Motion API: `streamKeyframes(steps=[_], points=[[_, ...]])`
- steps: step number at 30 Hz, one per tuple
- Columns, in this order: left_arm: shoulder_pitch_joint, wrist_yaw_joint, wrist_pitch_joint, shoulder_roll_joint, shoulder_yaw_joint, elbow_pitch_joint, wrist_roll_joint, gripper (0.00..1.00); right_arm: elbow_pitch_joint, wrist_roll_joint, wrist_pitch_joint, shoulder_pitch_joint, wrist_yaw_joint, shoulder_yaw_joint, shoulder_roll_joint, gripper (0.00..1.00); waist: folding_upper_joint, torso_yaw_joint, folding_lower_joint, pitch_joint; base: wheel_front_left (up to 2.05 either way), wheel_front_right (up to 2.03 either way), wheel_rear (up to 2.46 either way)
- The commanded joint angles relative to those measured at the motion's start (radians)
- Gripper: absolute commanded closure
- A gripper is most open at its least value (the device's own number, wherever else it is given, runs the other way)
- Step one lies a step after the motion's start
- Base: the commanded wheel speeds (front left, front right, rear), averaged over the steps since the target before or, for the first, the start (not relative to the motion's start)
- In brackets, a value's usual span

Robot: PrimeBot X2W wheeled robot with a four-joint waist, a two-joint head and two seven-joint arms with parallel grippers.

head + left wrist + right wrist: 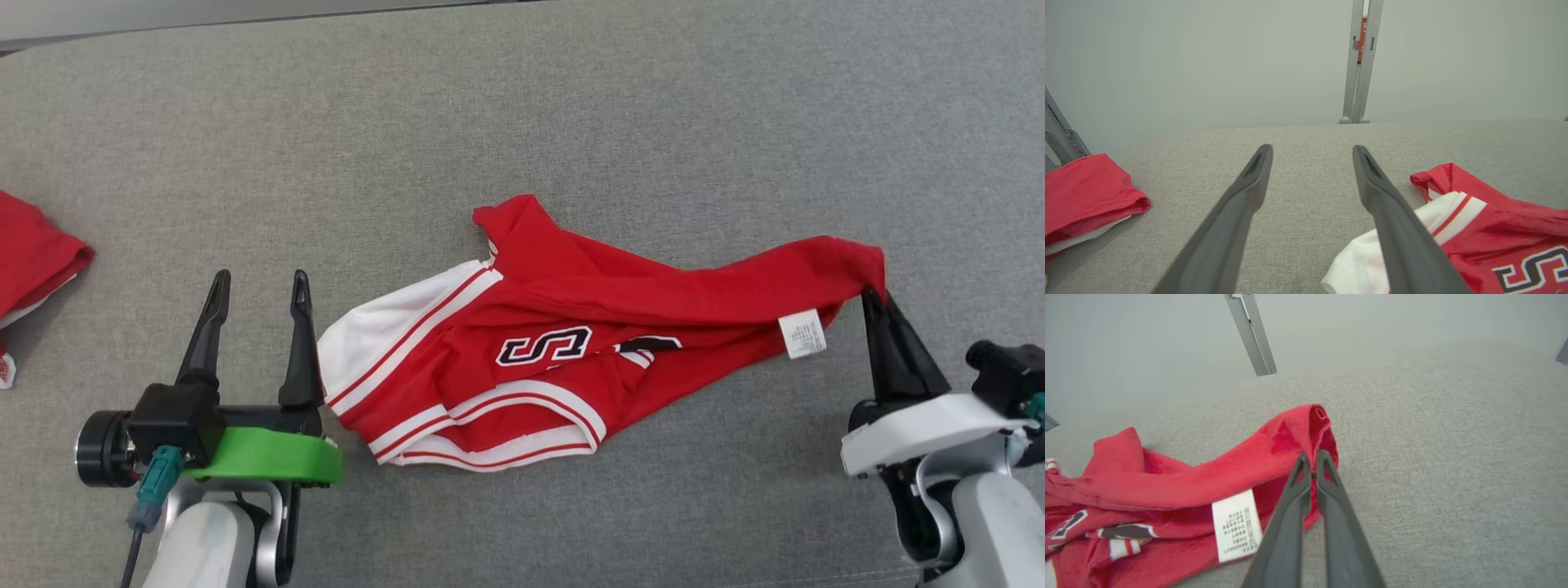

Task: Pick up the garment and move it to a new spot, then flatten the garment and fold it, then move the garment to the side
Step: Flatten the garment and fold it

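The garment (571, 327) is a red shirt with white striped sleeves and dark lettering, lying crumpled across the middle of the grey surface. My right gripper (875, 298) is shut on its right edge, lifting a fold of red cloth (1306, 433) between the fingertips. A white care label (1236, 524) hangs just left of those fingers. My left gripper (260, 282) stands open beside the white sleeve (1372, 261), its fingers (1249, 192) empty over bare fabric.
A second red and white cloth (33, 261) lies at the left edge of the grey cushioned surface (571, 122). A grey metal post (1359, 61) rises behind the far edge, before a pale wall.
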Motion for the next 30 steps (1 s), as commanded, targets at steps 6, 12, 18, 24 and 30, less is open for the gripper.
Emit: streamKeyframes(steps=[6, 12, 18, 24, 30], points=[[-0.050, -0.005, -0.010, -0.011, -0.013, -0.001, 0.005, 0.00, -0.073, -0.024, 0.068, -0.113, 0.000, -0.036, -0.001, 1.00, 0.0000, 0.031, 0.0000, 0.041, 0.00, 0.00, 0.00], [-0.093, -0.016, -0.017, -0.030, -0.034, 0.013, 0.012, 0.00, 0.004, -0.024, 0.091, -0.228, 0.000, -0.058, -0.024, 1.00, 0.0000, 0.081, 0.0000, 0.096, 0.00, 0.00, 0.00], [-0.125, -0.023, -0.022, -0.048, -0.045, 0.033, 0.019, 0.00, 0.135, -0.022, 0.057, -0.309, 0.000, -0.070, -0.043, 0.00, 0.0000, 0.109, 0.0000, 0.125, 0.00, 0.00, 0.00], [-0.112, -0.021, -0.027, -0.048, -0.035, 0.052, 0.019, 0.00, 0.186, -0.057, -0.044, -0.312, 0.000, -0.062, -0.044, 0.00, 0.0000, 0.099, 0.0000, 0.104, 0.00, 0.00, 0.00], [-0.080, -0.012, -0.026, -0.035, -0.013, 0.066, 0.011, 0.00, 0.096, -0.086, -0.095, -0.230, 0.000, -0.040, -0.038, 0.00, 0.0000, 0.069, 0.0000, 0.055, 0.00, 0.00, 0.00]])
